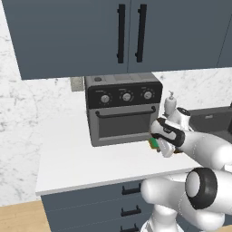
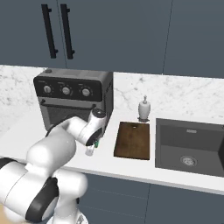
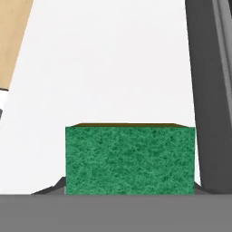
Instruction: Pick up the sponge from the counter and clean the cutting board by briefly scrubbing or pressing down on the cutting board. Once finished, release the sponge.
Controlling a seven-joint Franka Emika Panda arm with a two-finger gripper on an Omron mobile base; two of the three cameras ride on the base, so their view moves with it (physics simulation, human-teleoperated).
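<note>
The gripper has the sponge directly between its fingers; in the hand view the green scrub face spans the whole gap, with a thin yellow-brown edge showing along its far side, and the dark finger tips peek out at either lower corner of the block. The fingers look clenched on the sponge, though the contact itself sits at the very bottom of that view. Beyond the fingers lies the bare white counter, and to one side of them runs the dark front of the toaster oven.

In the left base view the gripper sits low, just in front of the toaster oven, with a sliver of green sponge showing beside the hand. In the right base view the gripper hangs close over the counter near the oven's front corner, a trace of green at the fingers.

The cutting board lies flat on the counter to the sink side of the fingers, near but apart from them, with nothing on it. A soap dispenser stands behind the board, and the sink lies just beyond it
</note>
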